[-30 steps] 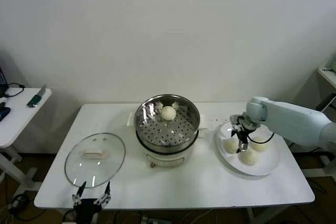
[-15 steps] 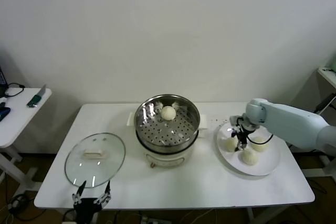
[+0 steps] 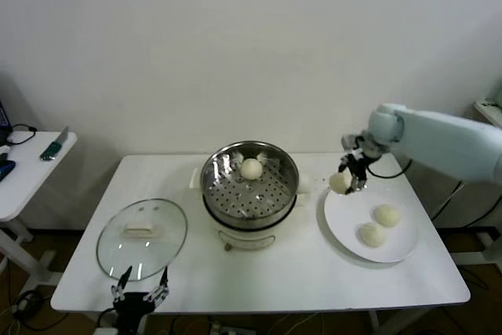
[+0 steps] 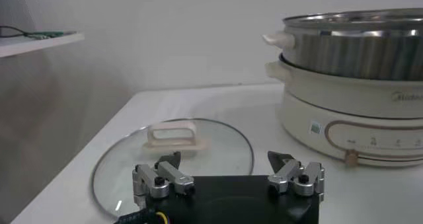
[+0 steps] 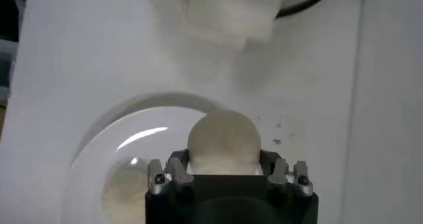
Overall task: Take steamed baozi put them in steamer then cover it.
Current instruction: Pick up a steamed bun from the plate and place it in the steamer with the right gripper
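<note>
So the white table point(image 3: 259, 272) has the steamer point(image 3: 249, 182) pretty much in the middle, a shiny perforated basket sitting on a white cooker base. One baozi in the steamer point(image 3: 251, 169) already sits on the perforated floor, toward the back wall side.

To the steamer's left and a bit nearer the robot, the cover point(image 3: 142, 237) lies flat on the table, glass with a white handle on top, well apart from the steamer. The wrist camera shows it just past the left gripper's tips.

On the steamer's right there's the white plate point(image 3: 345, 229) with two baozi on the plate point(image 3: 387, 216), close to each other but not touching.

The right gripper point(image 3: 346, 181) hangs in the air between the steamer and the plate, over the plate's near-steamer rim, fingers clamped on the held baozi point(image 5: 223, 141). The bun is clear of the plate.

The left gripper point(image 3: 141, 288) is parked at the table's front edge, just in front of the cover, jaws spread wide with nothing between them.
</note>
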`<state>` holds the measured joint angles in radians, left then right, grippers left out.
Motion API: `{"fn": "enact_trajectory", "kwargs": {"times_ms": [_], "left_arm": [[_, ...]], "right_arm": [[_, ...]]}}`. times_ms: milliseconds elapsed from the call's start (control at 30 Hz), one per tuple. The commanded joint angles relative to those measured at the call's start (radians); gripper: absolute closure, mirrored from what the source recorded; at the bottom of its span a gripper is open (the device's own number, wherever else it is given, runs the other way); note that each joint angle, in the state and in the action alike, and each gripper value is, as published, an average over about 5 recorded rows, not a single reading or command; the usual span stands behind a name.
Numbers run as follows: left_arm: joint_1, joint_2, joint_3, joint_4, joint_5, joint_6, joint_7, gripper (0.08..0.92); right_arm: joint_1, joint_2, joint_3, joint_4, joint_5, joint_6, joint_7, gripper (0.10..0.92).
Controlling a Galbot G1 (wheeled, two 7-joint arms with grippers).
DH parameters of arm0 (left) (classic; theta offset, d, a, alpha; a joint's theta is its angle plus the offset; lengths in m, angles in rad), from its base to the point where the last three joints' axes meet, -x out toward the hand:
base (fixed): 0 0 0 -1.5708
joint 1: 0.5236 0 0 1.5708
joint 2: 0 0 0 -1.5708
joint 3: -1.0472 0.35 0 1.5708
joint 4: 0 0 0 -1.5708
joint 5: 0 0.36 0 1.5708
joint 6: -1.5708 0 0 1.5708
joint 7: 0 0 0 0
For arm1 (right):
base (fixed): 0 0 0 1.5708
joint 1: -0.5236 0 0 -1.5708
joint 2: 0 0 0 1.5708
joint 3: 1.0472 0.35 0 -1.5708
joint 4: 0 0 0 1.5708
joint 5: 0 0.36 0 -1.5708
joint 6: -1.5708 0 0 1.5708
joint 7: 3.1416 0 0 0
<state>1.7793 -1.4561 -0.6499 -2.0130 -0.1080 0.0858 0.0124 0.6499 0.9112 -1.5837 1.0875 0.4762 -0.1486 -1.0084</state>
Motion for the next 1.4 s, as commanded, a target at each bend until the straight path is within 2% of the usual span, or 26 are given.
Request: {"fn": "enact_trajectory", "kwargs": {"times_ms": [33,333,600,1033,1400], "left_arm": [[-0.006,0.003,0.005,-0.007,-0.003,0.004,0.002,0.177],[-0.014,0.006,0.012,-0.015,-0.009,0.003,0.003,0.177],[-0.015,0.004,0.014,-0.025,-0.011,0.004,0.003,0.177],[-0.013,0.006,0.008,-0.014,-0.014,0.001,0.003,0.177],[-0.020,0.006,0.011,-0.008,-0.013,0.002,0.003,0.177]], "right_arm": [[0.432,0.119,-0.177,0.097,0.239,-0.006,-0.067,0.331],[0.477,0.354,-0.103,0.188,0.403,-0.102,-0.024,0.330],[0.304,0.497,-0.060,0.157,0.407,-0.155,0.055,0.330],[0.050,0.586,-0.043,-0.029,0.314,-0.208,0.137,0.330],[-0.031,0.602,-0.034,-0.077,0.266,-0.247,0.178,0.330]]}}
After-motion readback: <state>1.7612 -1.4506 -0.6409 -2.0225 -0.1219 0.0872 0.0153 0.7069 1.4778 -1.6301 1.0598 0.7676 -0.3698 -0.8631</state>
